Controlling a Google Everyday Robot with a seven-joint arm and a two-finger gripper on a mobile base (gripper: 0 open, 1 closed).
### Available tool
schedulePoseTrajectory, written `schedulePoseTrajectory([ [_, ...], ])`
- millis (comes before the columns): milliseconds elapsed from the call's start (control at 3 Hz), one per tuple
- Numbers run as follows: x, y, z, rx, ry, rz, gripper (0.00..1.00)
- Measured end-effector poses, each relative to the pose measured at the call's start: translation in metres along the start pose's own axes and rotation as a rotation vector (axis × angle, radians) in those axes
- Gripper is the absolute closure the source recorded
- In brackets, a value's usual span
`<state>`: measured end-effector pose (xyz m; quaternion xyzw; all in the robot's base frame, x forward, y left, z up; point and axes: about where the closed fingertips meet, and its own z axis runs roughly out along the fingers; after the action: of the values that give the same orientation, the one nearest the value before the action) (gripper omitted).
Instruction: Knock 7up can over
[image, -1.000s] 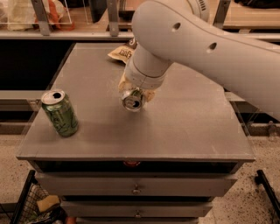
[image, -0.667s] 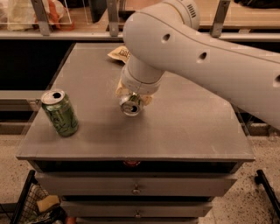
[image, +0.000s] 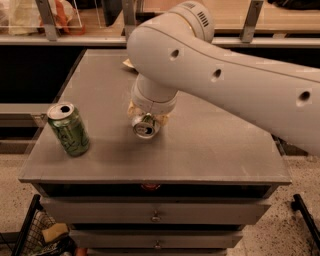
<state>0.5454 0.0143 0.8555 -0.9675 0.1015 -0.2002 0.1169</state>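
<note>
The 7up can (image: 145, 127) is on the grey table top (image: 215, 150) near its middle. It is tipped, with its silver top facing the camera, and little of its label shows. My gripper (image: 146, 116) is right over the can, at the end of the big white arm (image: 210, 75) that reaches in from the right. The wrist hides most of the gripper and the can's body.
An all-green patterned can (image: 68, 129) stands upright near the table's left front edge. A tan packet (image: 128, 63) lies at the back, partly behind the arm. Drawers (image: 156, 215) are below the top, a wire basket (image: 35, 235) is at the lower left, and shelves are behind.
The arm has swung left and toward the front edge. The gripper and the silver can moved a little left and forward with it. The green can has not moved.
</note>
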Motion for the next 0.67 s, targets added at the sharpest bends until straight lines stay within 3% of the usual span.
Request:
schedulePoseTrajectory([
  [667, -0.0009, -0.0009, 0.0031, -0.019, -0.001, 0.004, 0.0],
])
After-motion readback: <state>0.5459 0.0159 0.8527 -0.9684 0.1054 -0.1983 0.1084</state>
